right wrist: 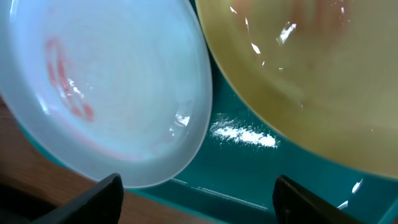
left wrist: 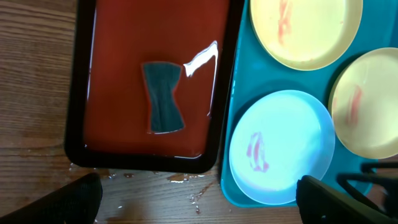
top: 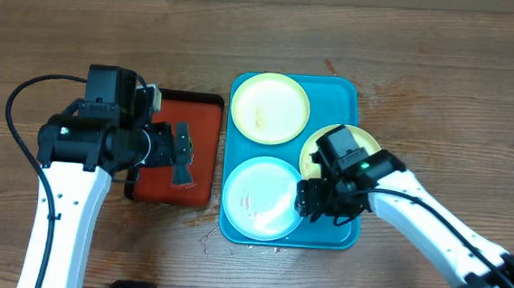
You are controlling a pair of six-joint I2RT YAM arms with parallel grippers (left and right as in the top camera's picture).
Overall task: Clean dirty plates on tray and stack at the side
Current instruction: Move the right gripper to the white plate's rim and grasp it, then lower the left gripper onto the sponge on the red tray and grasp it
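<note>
Smeared blue-white plate [top: 258, 194] sits lower left in tray [top: 342, 95], just left of R gripper [top: 315, 202]; round, no long axis. R jaws wide open, empty, nearer arm. L gripper [top: 182, 152] also open, empty, over red tray [top: 200, 122].

I can read no text, label, brand or number in any of my views: none on the plates [top: 269, 108], the tray [top: 340, 97] or the red tray [top: 202, 122].
</note>
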